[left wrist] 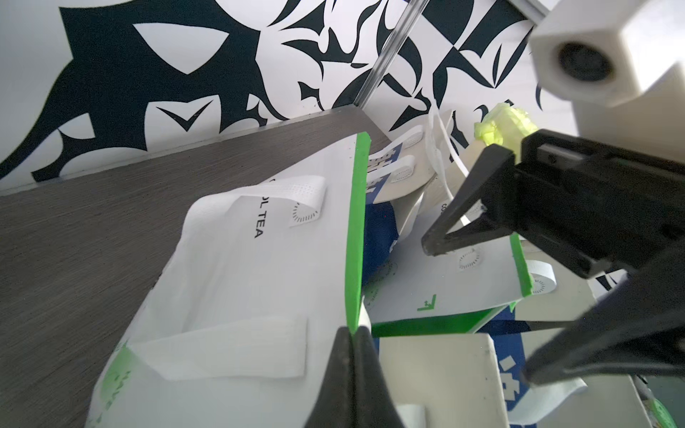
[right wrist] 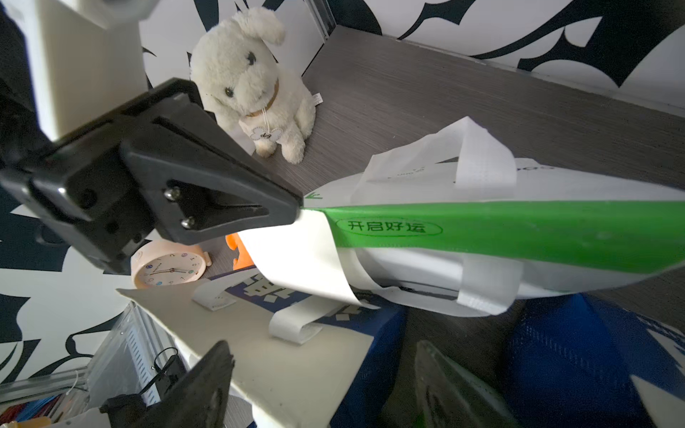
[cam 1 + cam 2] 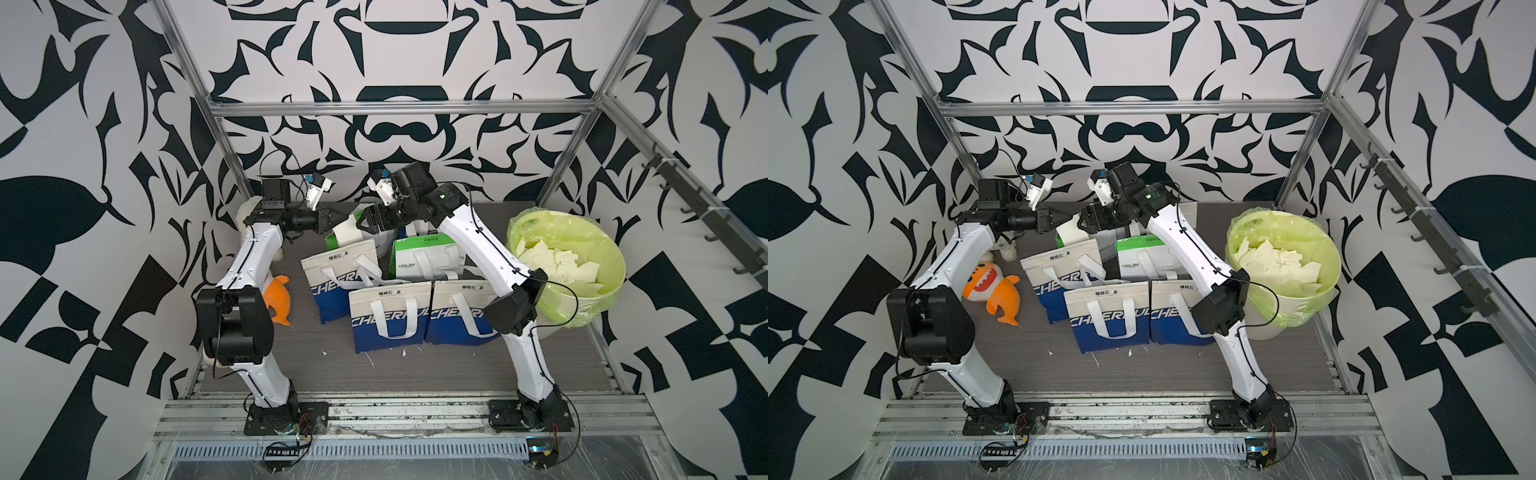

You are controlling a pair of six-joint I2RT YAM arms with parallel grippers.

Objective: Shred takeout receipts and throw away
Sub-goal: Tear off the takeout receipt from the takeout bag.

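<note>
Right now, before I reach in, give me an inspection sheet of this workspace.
Surface: grey table, small paper scraps near the front.
Job's things: receipt draped at a green bag rim; torn pieces in the lined bin.
Clutter: blue bags, shark toy, plush dog, clock.
Grippers: left gripper shut at the receipt's corner; right gripper open beside it.
Cables: black cable loops off the right arm, beside the bin.
Surroundings: patterned walls, metal frame, hook rail.

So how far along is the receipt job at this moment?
Done: many torn pieces lie in the lined bin. In hand: the left end effector is shut on a receipt at the green bag; the right end effector is open beside it. Left: tear it, bin it; scraps lie on the table.
</note>
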